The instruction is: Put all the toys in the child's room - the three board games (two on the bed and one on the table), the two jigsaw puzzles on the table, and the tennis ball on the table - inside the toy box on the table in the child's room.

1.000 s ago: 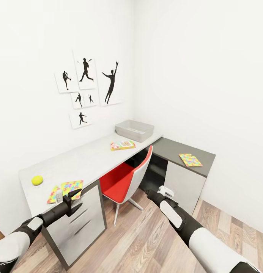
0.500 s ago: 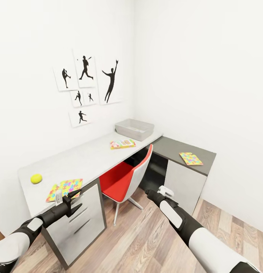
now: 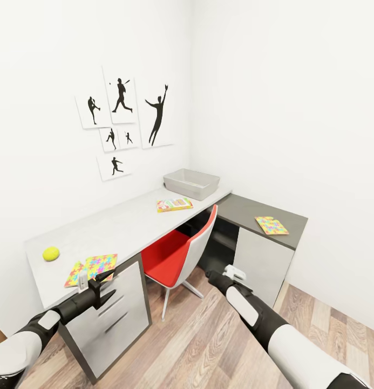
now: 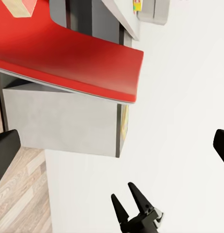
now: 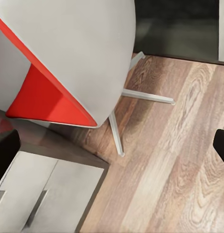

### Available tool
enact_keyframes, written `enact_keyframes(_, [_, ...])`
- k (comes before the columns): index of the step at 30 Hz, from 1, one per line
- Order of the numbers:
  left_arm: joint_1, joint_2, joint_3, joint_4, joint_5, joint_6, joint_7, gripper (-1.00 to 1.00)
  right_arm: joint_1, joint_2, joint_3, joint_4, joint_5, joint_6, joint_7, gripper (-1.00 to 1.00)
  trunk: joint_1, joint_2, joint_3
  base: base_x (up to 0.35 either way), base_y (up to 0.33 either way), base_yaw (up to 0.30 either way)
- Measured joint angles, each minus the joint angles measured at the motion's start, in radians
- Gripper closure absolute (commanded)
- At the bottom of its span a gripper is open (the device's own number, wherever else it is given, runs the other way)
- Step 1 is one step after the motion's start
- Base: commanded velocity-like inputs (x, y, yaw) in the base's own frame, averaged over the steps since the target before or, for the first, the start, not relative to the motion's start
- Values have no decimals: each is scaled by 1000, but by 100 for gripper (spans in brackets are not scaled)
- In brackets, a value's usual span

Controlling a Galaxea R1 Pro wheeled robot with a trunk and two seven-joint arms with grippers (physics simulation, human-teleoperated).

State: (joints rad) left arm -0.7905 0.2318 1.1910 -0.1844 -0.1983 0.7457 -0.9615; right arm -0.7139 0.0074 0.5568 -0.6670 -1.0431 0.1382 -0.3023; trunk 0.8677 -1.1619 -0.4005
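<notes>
Toys on the L-shaped grey table [image 3: 127, 227] count two multicolour jigsaw sheets [image 3: 93, 268] [image 3: 271, 225], one colourful flat game box [image 3: 174, 204] and one yellow-green ball [image 3: 51, 253], beside one pale grey plastic bin [image 3: 191, 183]; left tool [image 3: 98, 281] spread, right tool [image 3: 230, 272] unclear.

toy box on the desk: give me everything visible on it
The toy box is a shallow, pale grey, rectangular bin with sloping sides; it looks like plastic. It sits upright and open-topped at the far end of the light grey desk top, near the room's corner. Its inside looks empty from here. The board game lies in front of it, apart.
</notes>
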Motion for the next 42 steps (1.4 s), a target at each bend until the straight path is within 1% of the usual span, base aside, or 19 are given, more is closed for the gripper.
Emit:
enact_keyframes(8, [0, 0, 0, -1, 0, 0, 0, -100, 0, 1, 11, 0, 0, 0, 0, -100, 0, 0, 0, 0, 0, 0])
enact_keyframes(15, [0, 1, 3, -2, 0, 0, -1, -100, 0, 1, 12, 0, 0, 0, 0, -100, 27, -49, -22, 0, 0, 0])
enact_keyframes(19, [0, 1, 5, -2, 0, 0, -1, -100, 0, 1, 12, 0, 0, -1, 0, -100, 27, -49, -22, 0, 0, 0])
enact_keyframes(26, [0, 1, 6, -2, 0, 1, -1, -100, 0, 1, 12, 0, 0, -1, 0, -100, 54, -98, -44, 0, 0, 0])
enact_keyframes(38, [0, 2, 6, -2, 0, 0, -1, -100, 0, 1, 12, 0, 0, -1, 0, -100, 54, -98, -44, 0, 0, 0])
enact_keyframes(42, [0, 3, 6, -2, 0, 0, -2, -100, 0, 1, 12, 0, 0, -1, 0, -100, 69, -126, -56, 0, 0, 0])
